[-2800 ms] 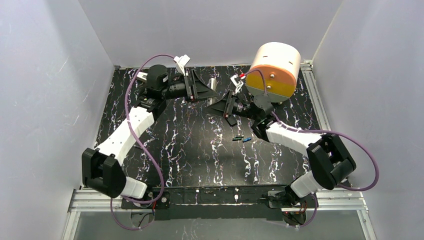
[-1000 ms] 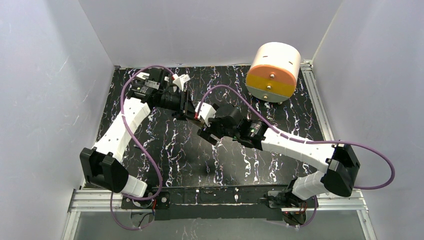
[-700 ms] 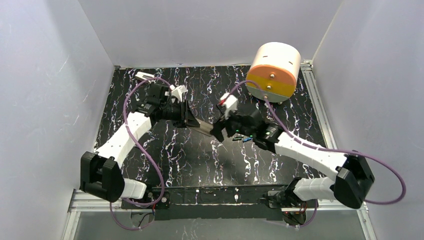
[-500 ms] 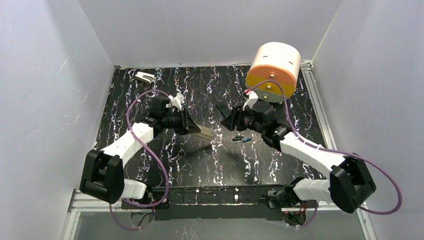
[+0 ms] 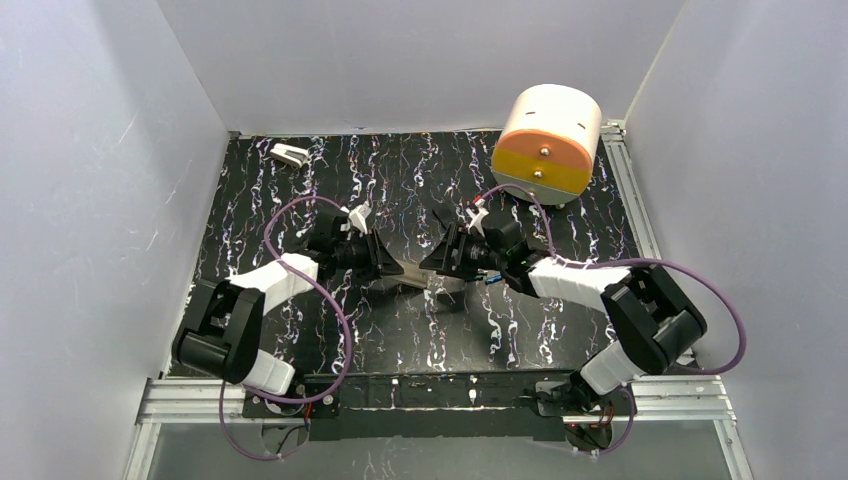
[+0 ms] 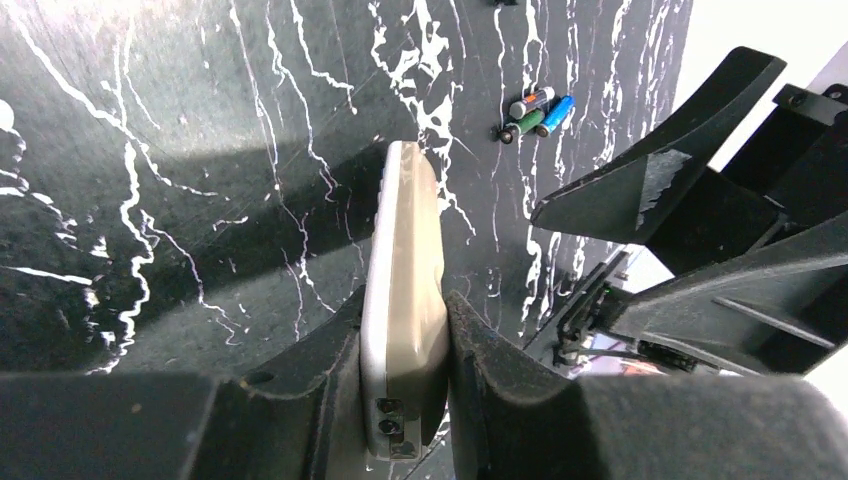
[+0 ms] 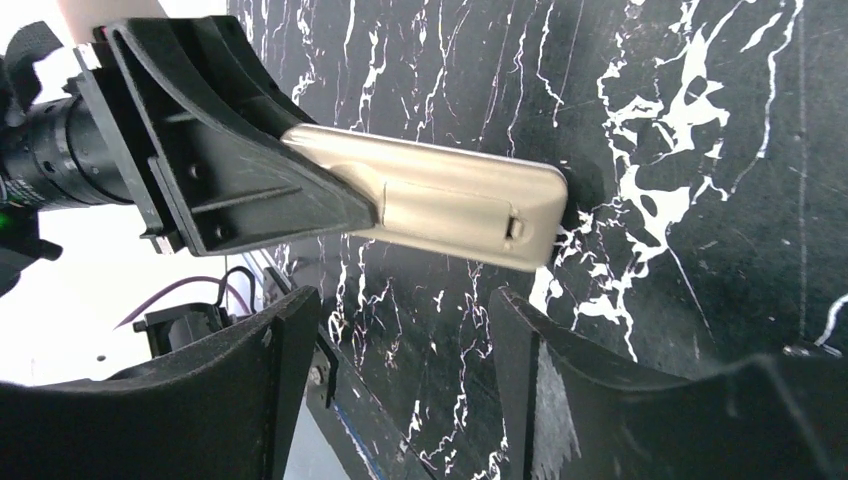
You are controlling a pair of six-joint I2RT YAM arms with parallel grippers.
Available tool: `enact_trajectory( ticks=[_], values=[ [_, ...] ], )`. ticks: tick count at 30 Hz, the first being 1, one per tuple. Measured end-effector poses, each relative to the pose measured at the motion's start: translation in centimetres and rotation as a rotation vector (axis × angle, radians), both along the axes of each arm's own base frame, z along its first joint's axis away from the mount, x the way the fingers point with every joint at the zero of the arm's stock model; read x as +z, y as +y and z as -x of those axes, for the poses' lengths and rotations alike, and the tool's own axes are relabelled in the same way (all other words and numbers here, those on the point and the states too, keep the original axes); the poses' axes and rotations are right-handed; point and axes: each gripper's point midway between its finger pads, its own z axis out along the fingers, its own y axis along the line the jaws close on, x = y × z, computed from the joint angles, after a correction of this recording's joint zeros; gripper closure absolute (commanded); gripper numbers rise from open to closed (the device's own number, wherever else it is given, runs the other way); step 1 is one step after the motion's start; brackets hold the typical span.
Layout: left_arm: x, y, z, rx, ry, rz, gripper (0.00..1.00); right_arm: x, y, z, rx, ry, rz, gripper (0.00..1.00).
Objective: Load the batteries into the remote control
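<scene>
Near the middle of the black, white-veined table (image 5: pixel 380 330) the left gripper (image 6: pixel 404 318) clamps one end of the remote control (image 6: pixel 405 230), its fingers pressed against the two broad faces so that the slim white bar juts out over the surface. Seen from the right wrist, the face turned that way is plain, with the outline of a cover and a small latch tab (image 7: pixel 515 228) near the free end (any lettering is too small to read). Facing it, the right gripper (image 7: pixel 400 330) stands with its jaws spread wide, holding nothing, close to the remote's free end but apart from it. Beyond the remote the batteries (image 6: pixel 533 110), green and blue, lie side by side on the table. A white-and-grey block (image 5: pixel 290 154) sits at the far left corner, and a cream-and-orange drum (image 5: pixel 548 140) at the far right.
</scene>
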Motion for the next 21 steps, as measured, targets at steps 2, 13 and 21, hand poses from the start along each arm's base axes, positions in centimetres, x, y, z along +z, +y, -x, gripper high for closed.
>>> enact_trajectory(
  ticks=[2, 13, 21],
  values=[
    [-0.8, 0.0, 0.3, 0.003, 0.023, -0.002, 1.0, -0.3, 0.4, 0.0, 0.004, 0.008, -0.007, 0.4],
    [-0.8, -0.2, 0.1, 0.003, 0.005, 0.013, 1.0, -4.8, 1.9, 0.9, 0.037, 0.104, 0.049, 0.38],
    [-1.0, 0.1, 0.1, 0.009, 0.025, -0.012, 1.0, -3.9, 2.5, -0.4, 0.016, 0.051, 0.049, 0.47]
  ],
)
